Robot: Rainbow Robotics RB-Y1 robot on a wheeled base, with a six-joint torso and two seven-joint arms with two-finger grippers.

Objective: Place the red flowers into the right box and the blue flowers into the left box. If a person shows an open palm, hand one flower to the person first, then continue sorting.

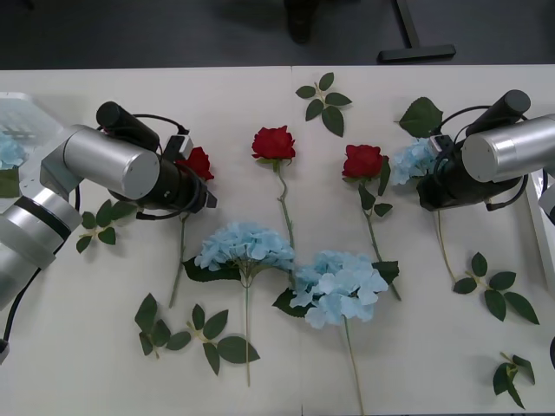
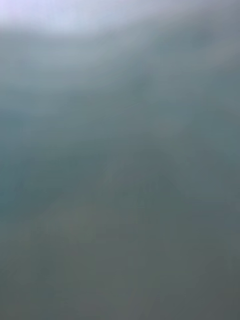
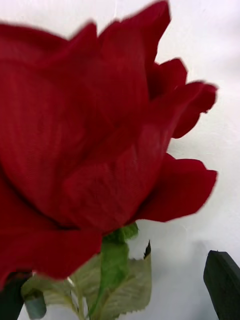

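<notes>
Front view: nearest lie two blue flowers, one (image 1: pixel 245 246) left of centre and one (image 1: pixel 340 284) just right of it, their heads almost touching, stems running toward the near edge among loose leaf sprigs (image 1: pixel 192 334). Farther back, two roses lie on the table (image 1: pixel 408 364), one at centre (image 1: pixel 274 142) and one (image 1: pixel 362 161) to its right. The left gripper (image 1: pixel 198 178) is down at a third rose (image 1: pixel 196 162); in the left wrist view that bloom (image 3: pixel 90 145) sits close, with one black finger (image 3: pixel 224 285) to one side, apparently spread. The right gripper (image 1: pixel 427 173) is down at a blue flower (image 1: pixel 413 160) on the right; whether it grips, I cannot tell. At far left, the left box (image 1: pixel 35 117) holds a blue flower (image 1: pixel 10 149). The right box's rim (image 1: pixel 543 234) shows at the right edge
</notes>
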